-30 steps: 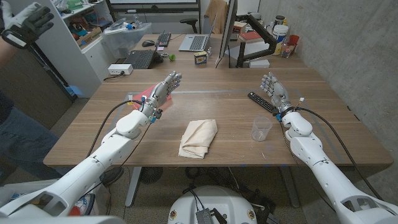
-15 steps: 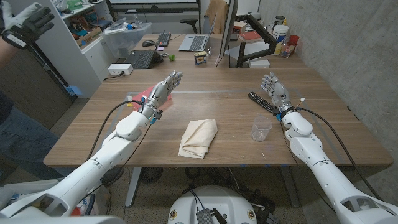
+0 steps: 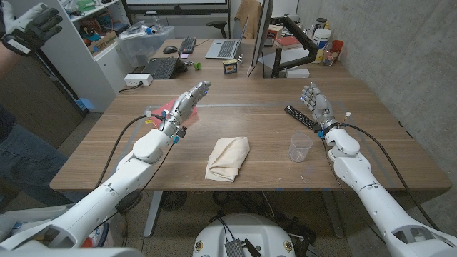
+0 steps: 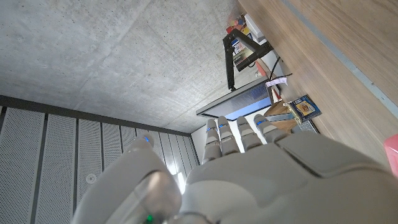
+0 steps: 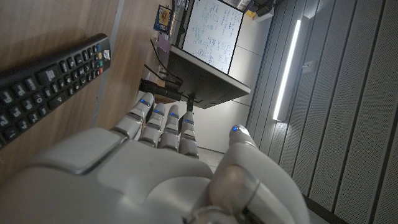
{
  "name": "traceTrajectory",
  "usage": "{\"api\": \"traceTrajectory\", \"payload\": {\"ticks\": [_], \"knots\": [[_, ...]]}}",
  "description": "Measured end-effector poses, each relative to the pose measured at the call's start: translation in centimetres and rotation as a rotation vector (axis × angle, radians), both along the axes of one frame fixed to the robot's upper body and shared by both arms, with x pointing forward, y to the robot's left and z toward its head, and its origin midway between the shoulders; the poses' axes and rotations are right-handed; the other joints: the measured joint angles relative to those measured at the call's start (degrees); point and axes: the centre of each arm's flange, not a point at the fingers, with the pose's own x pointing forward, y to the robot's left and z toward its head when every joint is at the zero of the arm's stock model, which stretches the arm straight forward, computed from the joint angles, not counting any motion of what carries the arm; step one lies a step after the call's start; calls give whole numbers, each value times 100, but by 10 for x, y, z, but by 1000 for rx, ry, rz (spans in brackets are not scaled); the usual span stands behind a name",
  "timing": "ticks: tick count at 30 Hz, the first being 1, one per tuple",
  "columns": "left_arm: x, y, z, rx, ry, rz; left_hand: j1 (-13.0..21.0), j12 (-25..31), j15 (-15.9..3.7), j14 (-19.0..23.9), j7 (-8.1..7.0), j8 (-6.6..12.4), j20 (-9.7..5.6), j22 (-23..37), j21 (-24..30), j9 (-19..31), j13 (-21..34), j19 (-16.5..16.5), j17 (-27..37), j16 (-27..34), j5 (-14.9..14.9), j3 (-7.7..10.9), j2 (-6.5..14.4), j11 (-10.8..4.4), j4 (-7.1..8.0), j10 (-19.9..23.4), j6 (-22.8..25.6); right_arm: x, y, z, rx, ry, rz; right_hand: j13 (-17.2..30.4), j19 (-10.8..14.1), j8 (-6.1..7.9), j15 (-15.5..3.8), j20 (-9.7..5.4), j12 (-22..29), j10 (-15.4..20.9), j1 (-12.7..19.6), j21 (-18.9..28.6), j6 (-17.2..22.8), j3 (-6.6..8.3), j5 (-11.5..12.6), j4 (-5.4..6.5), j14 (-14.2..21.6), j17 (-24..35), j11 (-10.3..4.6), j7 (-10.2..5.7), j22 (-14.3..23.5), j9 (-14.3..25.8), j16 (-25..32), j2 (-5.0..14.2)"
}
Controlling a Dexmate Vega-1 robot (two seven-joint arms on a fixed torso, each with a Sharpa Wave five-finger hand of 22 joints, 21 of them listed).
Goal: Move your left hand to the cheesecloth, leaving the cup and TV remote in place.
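1. Over the last second the left robot hand [image 3: 187, 104] has been stretched slightly farther out over the bench [image 3: 264, 132], fingers extended and apart, with nothing held; the change is small.
2. That drift is judged not to serve the task: the cheesecloth [image 3: 228, 158] is lying folded near the bench's front edge, well apart from the left robot hand, so the approach is judged not yet begun.
3. The cup [image 3: 300, 148] and the TV remote [image 3: 301, 117] are seen unmoved in the head view, as required. The right robot hand [image 3: 314, 101] is held just beside the remote, fingers apart and empty, as before.
4. In the right wrist view the remote's buttons [image 5: 43, 93] are shown close to the robot hand, a detail too small from the head camera.
5. In the left wrist view a monitor [image 4: 239, 102] beyond the fingers is shown, so the hand is judged to be aimed away from the cloth.
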Motion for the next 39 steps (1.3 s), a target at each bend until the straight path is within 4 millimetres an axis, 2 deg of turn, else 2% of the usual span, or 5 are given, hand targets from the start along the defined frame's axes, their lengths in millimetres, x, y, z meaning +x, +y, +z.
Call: {"api": "traceTrajectory", "payload": {"ticks": [10, 22, 39], "knots": [[-7, -5, 1, 30, -27, 11, 53, 0, 0, 0, -31, 0, 83, 0, -45, 0, 0, -82, 0, 0, 0, -18, 8, -31, -18, 31, 31, 0, 0, 0, 0, -1, 2, 0, 0, 0, 0, 0, 1, 0, 0, 0, 0, 0, 0, 0, 0, 0, 0, 0, 0, 0, 0, 0], [-13, -11, 1, 69, -53, 30, 98, -1, 0, 0, -30, 0, 111, 0, -104, 0, 1, -111, 0, 0, 0, -17, 7, -30, -65, 32, 30, 0, -1, -2, 0, 1, 3, 0, 0, 0, -1, 0, 1, 0, 0, 0, 20, 0, 0, 0, 0, 0, -1, 21, -1, 0, 0, 0], [-24, -17, -1, 110, -82, 51, 204, -1, -22, 22, -61, 0, 51, 0, -127, 0, -27, -172, 0, 0, 33, -9, 8, -29, -106, 32, 61, 5, -3, -1, 1, -8, 7, 0, -1, 0, -33, 1, 1, 76, 0, -23, 41, 0, 0, 0, 32, 0, 31, 0, -1, -1, 0, 0]]}}
